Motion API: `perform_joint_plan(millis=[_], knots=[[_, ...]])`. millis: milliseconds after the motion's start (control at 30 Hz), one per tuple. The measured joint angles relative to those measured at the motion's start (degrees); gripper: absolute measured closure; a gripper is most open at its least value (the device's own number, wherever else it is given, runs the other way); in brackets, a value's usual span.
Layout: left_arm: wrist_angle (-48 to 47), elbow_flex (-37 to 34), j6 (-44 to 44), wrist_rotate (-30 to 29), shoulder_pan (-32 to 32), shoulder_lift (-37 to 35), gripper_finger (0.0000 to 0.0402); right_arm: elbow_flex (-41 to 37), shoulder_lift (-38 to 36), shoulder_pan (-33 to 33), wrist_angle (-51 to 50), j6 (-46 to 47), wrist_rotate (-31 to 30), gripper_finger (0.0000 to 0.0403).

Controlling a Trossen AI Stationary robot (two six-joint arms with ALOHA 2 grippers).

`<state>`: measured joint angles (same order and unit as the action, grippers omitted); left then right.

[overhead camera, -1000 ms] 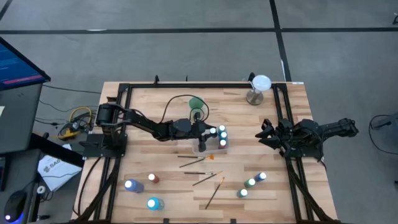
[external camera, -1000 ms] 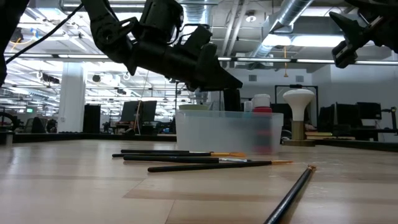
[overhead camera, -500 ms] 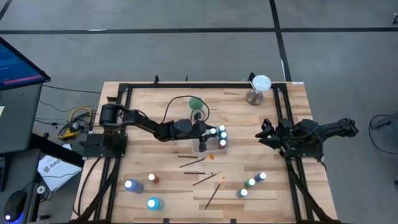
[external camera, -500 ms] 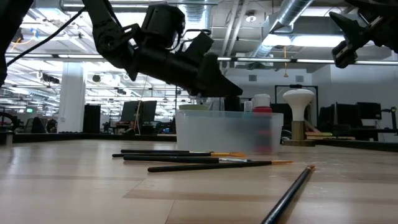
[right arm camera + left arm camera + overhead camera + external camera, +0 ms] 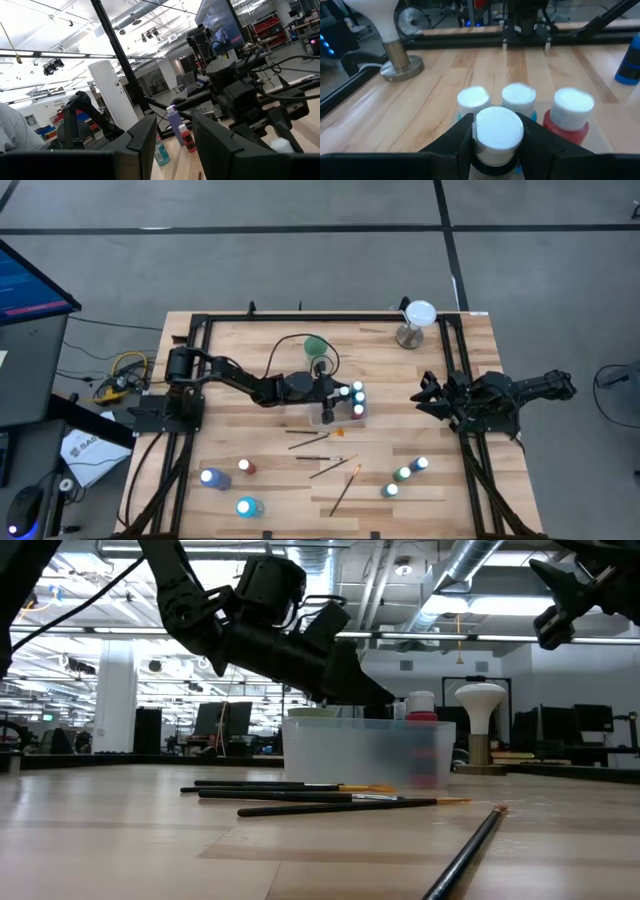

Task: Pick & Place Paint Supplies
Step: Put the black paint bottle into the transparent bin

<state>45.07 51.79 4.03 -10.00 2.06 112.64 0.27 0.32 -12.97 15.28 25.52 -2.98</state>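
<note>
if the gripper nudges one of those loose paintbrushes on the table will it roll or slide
The paintbrushes look thin and round, so a sideways nudge would probably roll them. They seem light and rigid, lying flat on the table, so an end push likely pivots them.

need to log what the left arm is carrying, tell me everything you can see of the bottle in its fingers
The small white-capped paint bottle is held upright between the two dark fingers of the left gripper, which press on opposite sides just under the cap. The cap is round, flat-topped and looks like matte plastic; below it only a dark neck shows, so the paint colour cannot be told. It is above the clear plastic tray, near three capped bottles already standing there.
</note>
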Motion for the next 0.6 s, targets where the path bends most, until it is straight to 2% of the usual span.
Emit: perform_joint_plan(millis=[600], knots=[[-0.1,0.0,0.0,1.5,0.9,1.2,0.0281,0.0,0.0,0.0,0.0,0.0,0.0,0.0281]])
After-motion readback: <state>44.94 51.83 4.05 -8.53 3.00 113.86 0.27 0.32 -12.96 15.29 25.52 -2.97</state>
